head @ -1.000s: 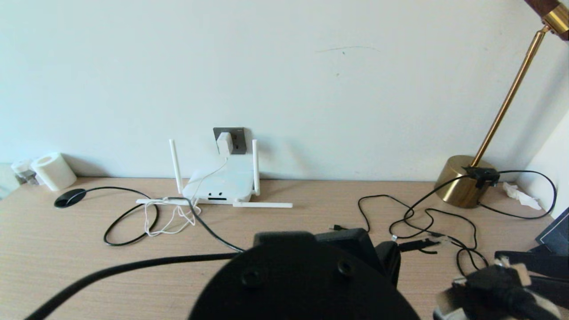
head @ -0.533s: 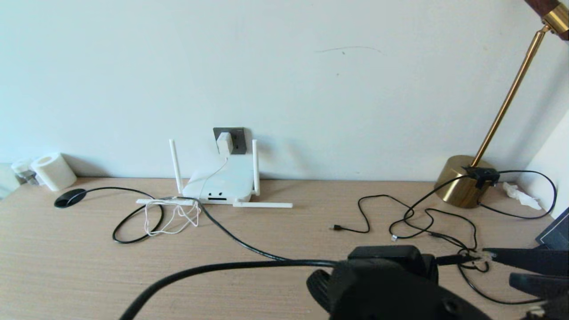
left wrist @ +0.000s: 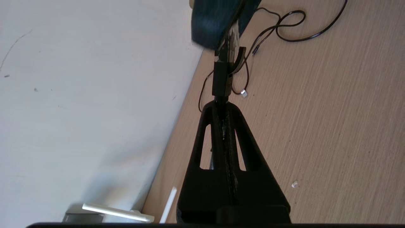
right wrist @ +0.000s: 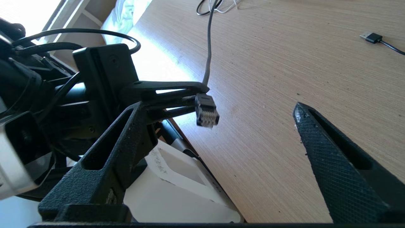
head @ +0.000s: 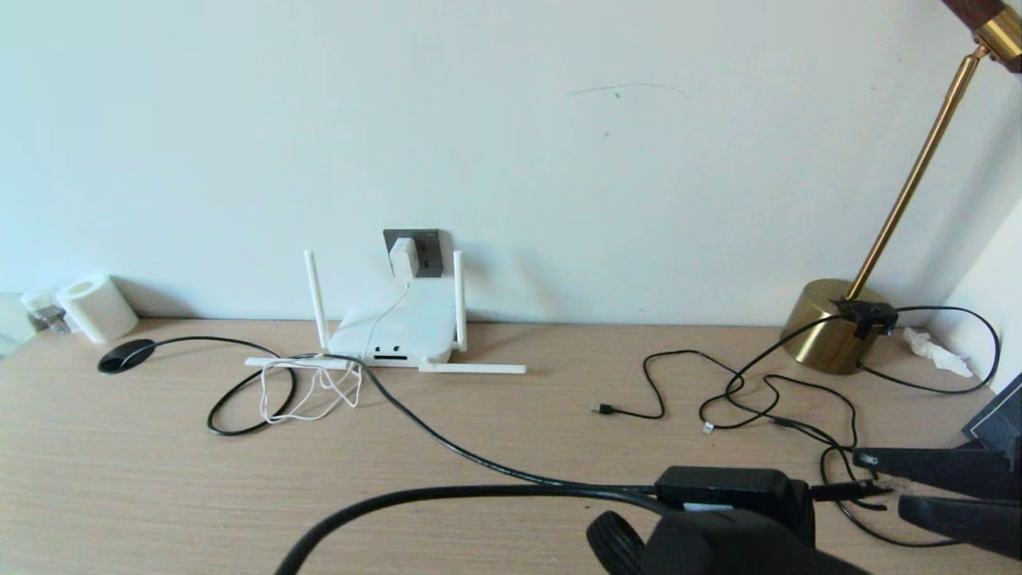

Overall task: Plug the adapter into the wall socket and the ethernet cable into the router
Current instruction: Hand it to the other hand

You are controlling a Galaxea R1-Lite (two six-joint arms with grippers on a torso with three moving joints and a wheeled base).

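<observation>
The white adapter (head: 405,255) sits plugged into the dark grey wall socket (head: 427,242), above the white router (head: 399,326). The black ethernet cable (head: 447,452) runs from a loop near the router to my left gripper (head: 818,490) at the front right, which is shut on it. Its boxy connector (left wrist: 220,79) sticks out past the left gripper (left wrist: 221,107). My right gripper (head: 880,481) stands open at the far right. In the right wrist view the connector (right wrist: 207,111) hangs between the fingers of the right gripper (right wrist: 218,107), touching neither.
A brass lamp base (head: 834,323) stands at the back right, with thin black cords (head: 758,395) and a small USB plug (head: 604,410) lying in front of it. A white roll (head: 96,307) and a black oval disc (head: 125,355) are at the back left. White cord (head: 311,391) lies bunched by the router.
My left arm has swung right, dragging the ethernet cable with it, and brought the connector between the right gripper's fingers. The right gripper has opened wider.
</observation>
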